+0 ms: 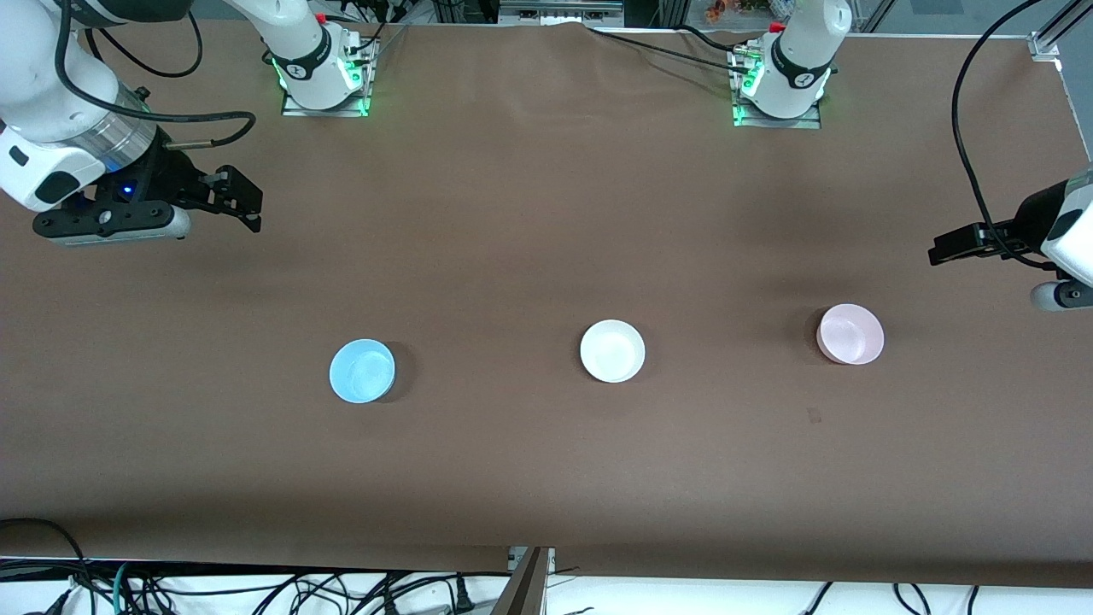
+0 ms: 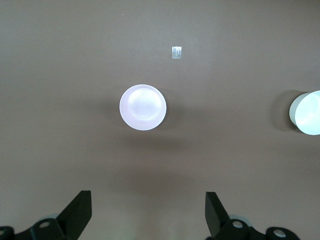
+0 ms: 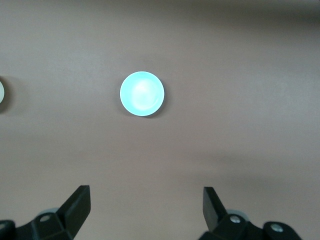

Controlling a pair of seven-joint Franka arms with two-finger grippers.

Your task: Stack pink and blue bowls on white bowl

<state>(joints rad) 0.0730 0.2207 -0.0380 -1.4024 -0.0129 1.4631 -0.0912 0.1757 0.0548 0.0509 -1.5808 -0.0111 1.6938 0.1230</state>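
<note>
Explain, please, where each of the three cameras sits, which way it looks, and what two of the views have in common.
Front view: high across the table, facing both bases; shows the blue bowl, white bowl, pink bowl, the right gripper and the left gripper.
Left wrist view: on the left wrist, looking down at the pink bowl; its open fingers show.
Right wrist view: on the right wrist, looking down at the blue bowl; its open fingers show.
Shared: both wrist views catch the white bowl at an edge.

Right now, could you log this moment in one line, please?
left gripper open, raised | right gripper open, raised | pink bowl, blue bowl, white bowl apart, unstacked
</note>
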